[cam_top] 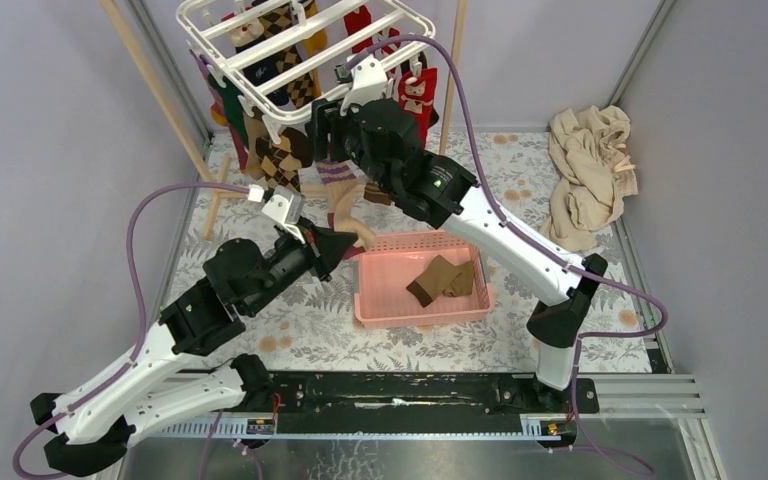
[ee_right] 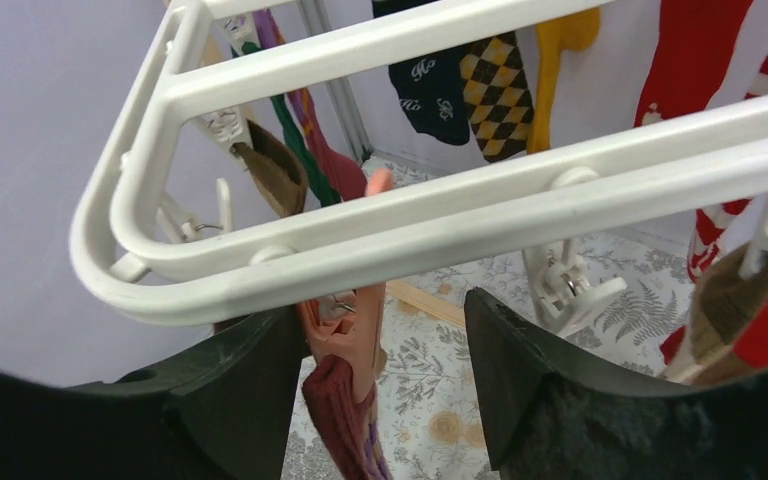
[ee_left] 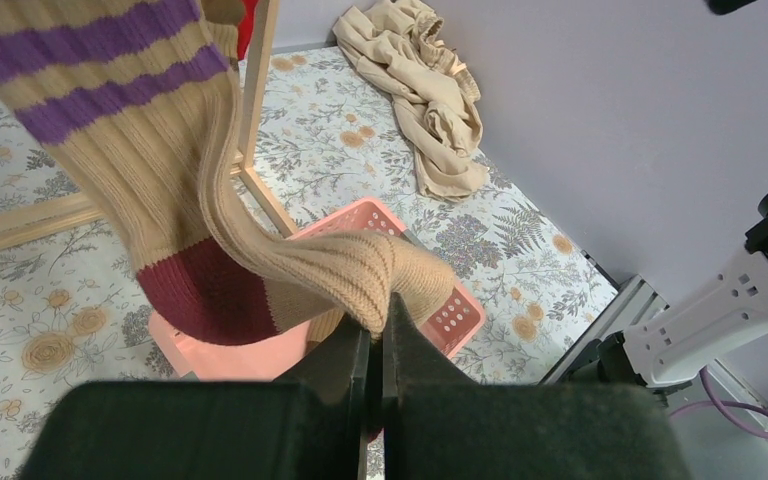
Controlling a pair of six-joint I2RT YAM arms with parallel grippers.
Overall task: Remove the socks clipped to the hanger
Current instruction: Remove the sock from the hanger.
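White-and-black arms (cam_top: pixel 135 375), purple cables (cam_top: pixel 132 240), black fingers (ee_right: pixel 540 400)

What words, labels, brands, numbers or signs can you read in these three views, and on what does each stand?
No text can be read anywhere in these views.
Navy sock: small white marks, perhaps letters, too blurred to read.
Clip under the hanger: a raised pattern, too small to read.
Arms, basket and cloth: no lettering shows.
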